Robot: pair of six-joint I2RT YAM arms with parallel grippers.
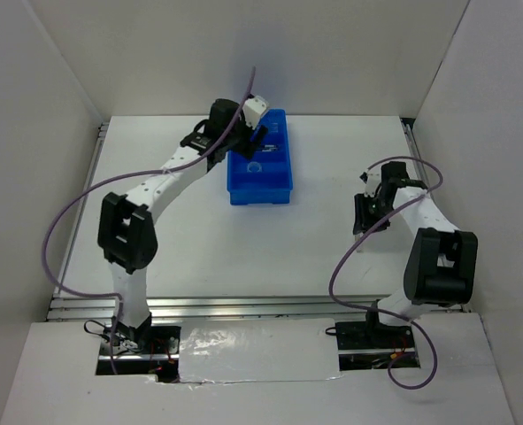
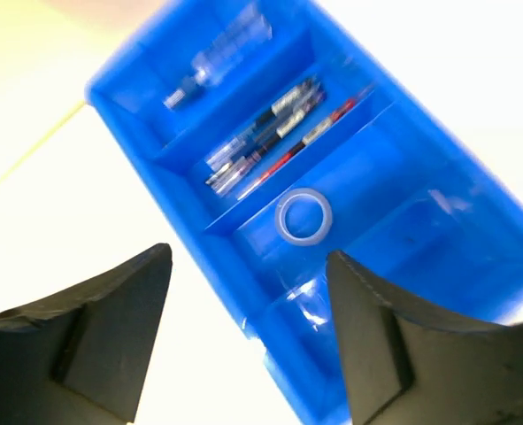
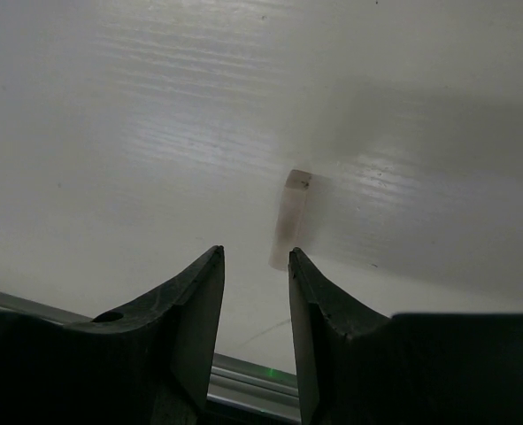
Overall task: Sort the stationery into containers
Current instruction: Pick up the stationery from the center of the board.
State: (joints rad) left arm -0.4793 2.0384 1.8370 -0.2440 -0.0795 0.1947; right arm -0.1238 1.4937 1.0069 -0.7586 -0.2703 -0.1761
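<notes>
The blue tray [image 1: 263, 189] stands at the back centre of the table. My left gripper [image 1: 259, 135] hovers over its left edge, open and empty [image 2: 248, 257]. In the left wrist view the tray [image 2: 438, 243] holds a clear tube [image 2: 217, 55] in one compartment and several dark pens [image 2: 265, 133] with a red pen [image 2: 307, 140] in another. A clear tape ring [image 2: 303, 218] lies in a third. My right gripper [image 1: 365, 227] is low over the table on the right, open [image 3: 255, 254]. A white eraser stub [image 3: 291, 218] lies just beyond its right fingertip [image 3: 295, 258], not between the jaws.
White walls enclose the table on three sides. A metal rail [image 3: 252, 379] runs along the near edge, close under the right gripper. A purple cable [image 1: 66, 221] loops off the left arm.
</notes>
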